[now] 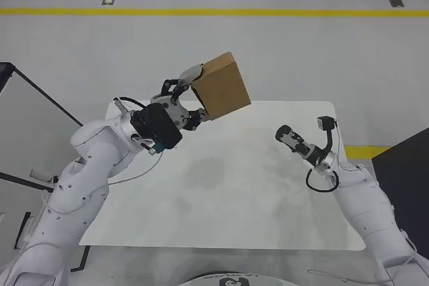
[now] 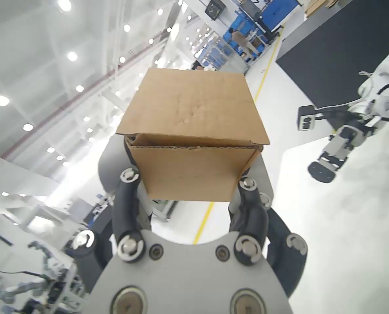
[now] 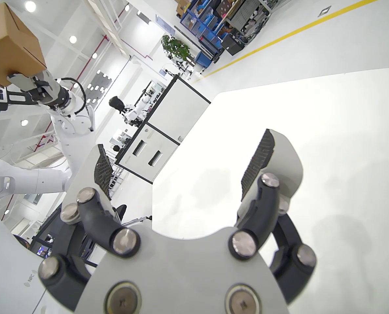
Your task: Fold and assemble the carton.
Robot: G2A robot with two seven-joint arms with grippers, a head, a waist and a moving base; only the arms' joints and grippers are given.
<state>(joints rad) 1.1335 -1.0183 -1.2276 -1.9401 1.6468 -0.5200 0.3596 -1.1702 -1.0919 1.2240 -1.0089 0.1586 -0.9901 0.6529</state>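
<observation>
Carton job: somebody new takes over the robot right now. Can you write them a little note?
Left gripper: shut on the carton, held up in the air by the table's far edge.
Right gripper: open, empty, above the table's right side.
Done: carton looks folded into a closed box.
To do: check the hidden faces, then probably set it down.

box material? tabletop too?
The box looks like brown corrugated cardboard, matte: fluting shows along its cut flap edge. The table is smooth and white, likely laminate or painted board; the look leaves that open.
</observation>
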